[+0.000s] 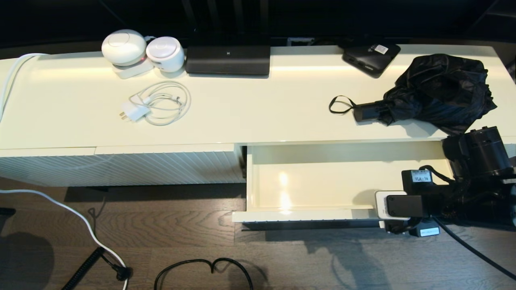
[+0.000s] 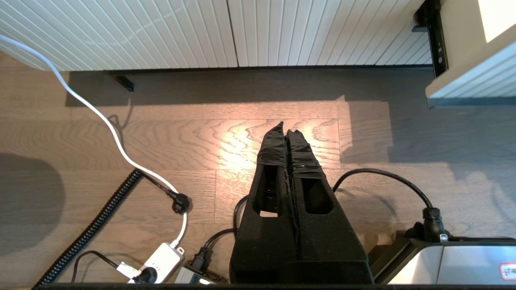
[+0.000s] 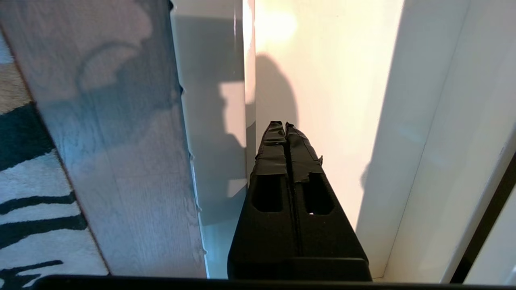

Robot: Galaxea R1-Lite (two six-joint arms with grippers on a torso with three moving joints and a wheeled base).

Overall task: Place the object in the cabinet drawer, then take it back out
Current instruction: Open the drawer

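Umbrella (image 1: 437, 90): black, folded, fabric loose; lies on the cabinet's tabletop (image 1: 250, 108) at far right, handle and wrist loop pointing left. Drawer (image 1: 322, 181): pulled open below and just nearer than the umbrella, glossy cream interior bare. Right claw (image 3: 285, 125): fingers pressed together, holding nothing; sits over the drawer's near right part, beside its front wall, nearer than the umbrella and apart from it. Left claw (image 2: 285, 128): fingers together, empty, low over the wooden floor (image 2: 201, 137) before the ribbed panel (image 2: 161, 32).
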